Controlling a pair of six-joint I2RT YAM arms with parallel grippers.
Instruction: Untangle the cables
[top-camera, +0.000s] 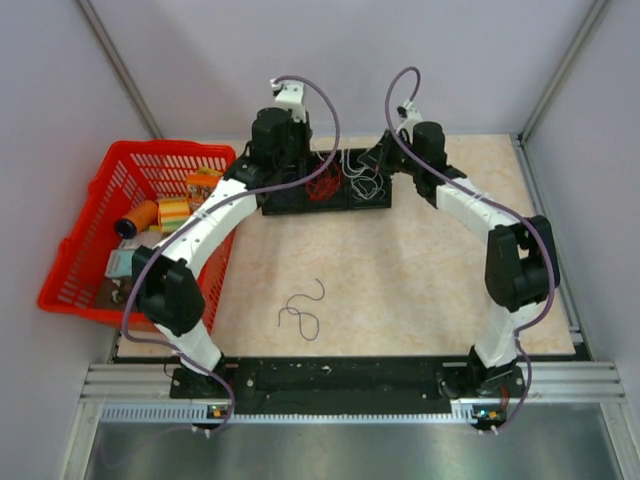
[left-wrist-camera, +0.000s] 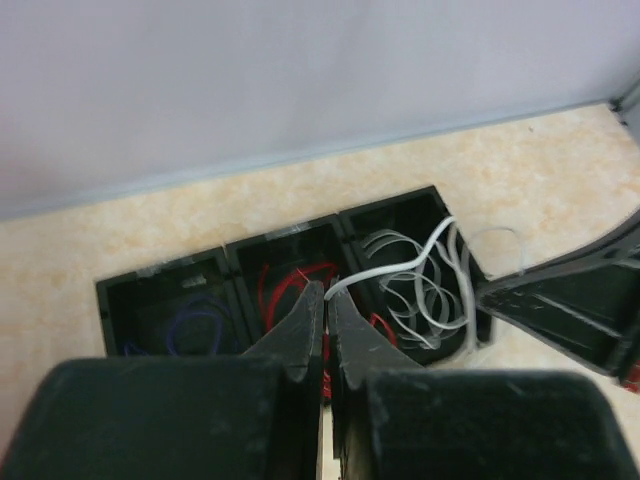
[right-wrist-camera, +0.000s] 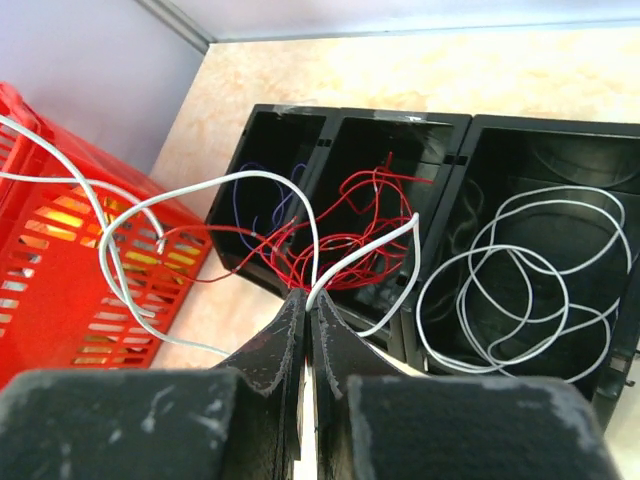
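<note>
A black three-compartment tray (top-camera: 290, 207) stands at the far middle of the table. It holds blue wires (left-wrist-camera: 195, 325), red wires (top-camera: 322, 187) and white wires (top-camera: 365, 182). My left gripper (left-wrist-camera: 327, 292) is shut on the end of a white wire (left-wrist-camera: 390, 268) that runs to the white compartment. My right gripper (right-wrist-camera: 310, 298) is shut on a white wire (right-wrist-camera: 370, 245) above the red wires (right-wrist-camera: 360, 230). Its strand loops out to the left over the basket side. Both grippers hover over the tray, left (top-camera: 300, 172) and right (top-camera: 373, 160). A dark loose wire (top-camera: 302, 310) lies on the table nearer the front.
A red plastic basket (top-camera: 75, 240) with several small items sits at the left, beside the left arm. It also shows in the right wrist view (right-wrist-camera: 60, 260). Walls close in at the back and both sides. The right gripper's body (left-wrist-camera: 560, 300) lies right of the tray.
</note>
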